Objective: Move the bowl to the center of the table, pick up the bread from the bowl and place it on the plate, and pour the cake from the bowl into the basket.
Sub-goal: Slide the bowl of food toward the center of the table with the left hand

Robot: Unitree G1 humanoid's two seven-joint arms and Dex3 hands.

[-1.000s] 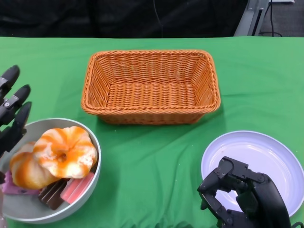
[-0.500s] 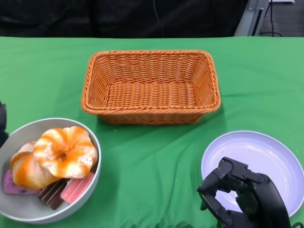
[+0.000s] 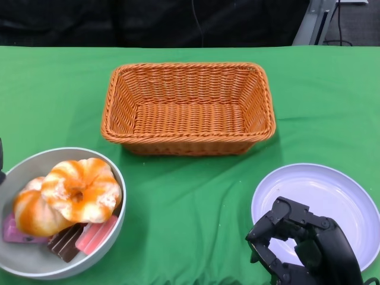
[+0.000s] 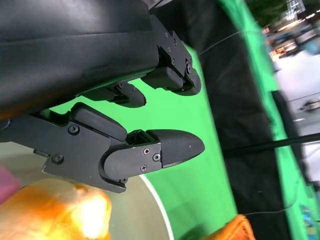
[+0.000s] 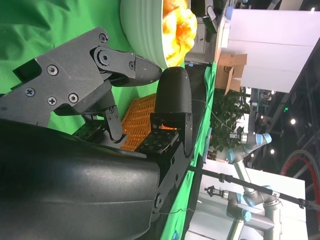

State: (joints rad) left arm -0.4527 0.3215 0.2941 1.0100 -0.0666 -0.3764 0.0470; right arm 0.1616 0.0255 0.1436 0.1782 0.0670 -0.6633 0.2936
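Note:
The grey bowl (image 3: 121, 199) sits at the table's front left, holding two orange-and-white bread buns (image 3: 81, 189) over pink cake (image 3: 95, 235) and brown cake (image 3: 64, 243). Only a sliver of my left hand (image 3: 1, 167) shows at the picture's left edge, beside the bowl. In the left wrist view that hand (image 4: 125, 125) has its fingers stretched out over the bowl's rim (image 4: 156, 206) and the bread (image 4: 55, 212), holding nothing. My right hand (image 3: 301, 244) rests at the front right, loosely curled and empty, overlapping the near edge of the white plate (image 3: 335, 196).
The orange wicker basket (image 3: 190, 146) stands at the back centre, with nothing in it. Green cloth covers the table, and bare cloth lies between bowl, basket and plate. The right wrist view shows the bowl (image 5: 142, 30) and basket (image 5: 136, 122) beyond the right hand (image 5: 115, 100).
My left hand has drawn back from the bowl's left rim toward the picture's edge, leaving only a sliver in view. The bread has not shifted in the bowl. The right hand has not moved.

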